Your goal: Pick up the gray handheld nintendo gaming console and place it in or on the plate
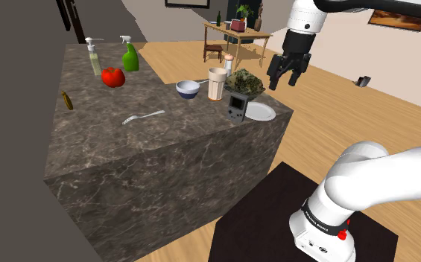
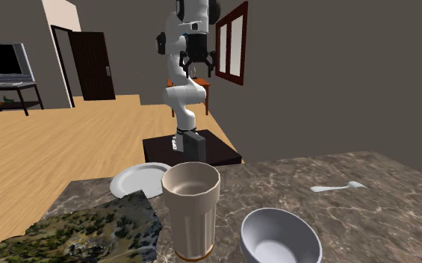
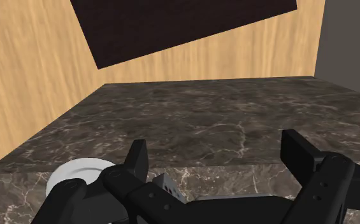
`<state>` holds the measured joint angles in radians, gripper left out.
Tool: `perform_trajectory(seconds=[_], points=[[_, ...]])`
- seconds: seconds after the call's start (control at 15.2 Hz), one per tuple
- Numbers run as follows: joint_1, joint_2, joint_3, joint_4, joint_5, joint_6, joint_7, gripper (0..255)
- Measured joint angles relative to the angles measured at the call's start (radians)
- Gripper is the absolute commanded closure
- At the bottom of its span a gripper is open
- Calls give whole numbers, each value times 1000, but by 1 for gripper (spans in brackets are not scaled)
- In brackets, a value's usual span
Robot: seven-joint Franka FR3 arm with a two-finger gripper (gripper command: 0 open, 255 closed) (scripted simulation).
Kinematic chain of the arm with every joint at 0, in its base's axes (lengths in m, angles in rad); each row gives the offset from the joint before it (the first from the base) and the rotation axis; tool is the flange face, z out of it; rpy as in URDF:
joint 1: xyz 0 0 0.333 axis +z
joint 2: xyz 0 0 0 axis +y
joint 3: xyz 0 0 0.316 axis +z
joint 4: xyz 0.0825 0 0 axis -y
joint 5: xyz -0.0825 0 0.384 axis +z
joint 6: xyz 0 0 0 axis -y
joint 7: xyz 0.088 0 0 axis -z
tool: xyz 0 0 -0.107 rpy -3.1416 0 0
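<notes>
The gray handheld console [image 1: 236, 106] stands upright near the counter's corner, right beside the white plate [image 1: 259, 112]. My black gripper [image 1: 287, 74] hangs open in the air, above the plate and off toward the shoulder view's right, holding nothing. In the wrist view the fingers [image 3: 137, 162] stand wide apart over the dark marble counter [image 3: 191, 121]. The plate [image 3: 79, 175] and a corner of the console [image 3: 167, 186] peek out behind the hand. In the second exterior view the gripper [image 2: 198, 67] is high behind the plate [image 2: 138, 179].
Near the console stand a tan cup [image 1: 217, 83], a white bowl [image 1: 188, 89] and a mossy rock-like lump [image 1: 246, 83]. Farther along the counter are a white utensil [image 1: 143, 116], a tomato [image 1: 112, 77], a green spray bottle [image 1: 130, 56] and a soap dispenser [image 1: 94, 58].
</notes>
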<state>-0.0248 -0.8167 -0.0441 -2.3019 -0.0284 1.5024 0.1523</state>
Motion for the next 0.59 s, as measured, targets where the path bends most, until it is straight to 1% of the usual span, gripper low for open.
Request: perform_trajectory(seconds=[0.07,0.2,0.59], points=[[0,0,0,0,0,0,0,0],[-3,28,-13,-5,-7,32,-11,0],[-14,194,-72,7,-30,182,-62,0]])
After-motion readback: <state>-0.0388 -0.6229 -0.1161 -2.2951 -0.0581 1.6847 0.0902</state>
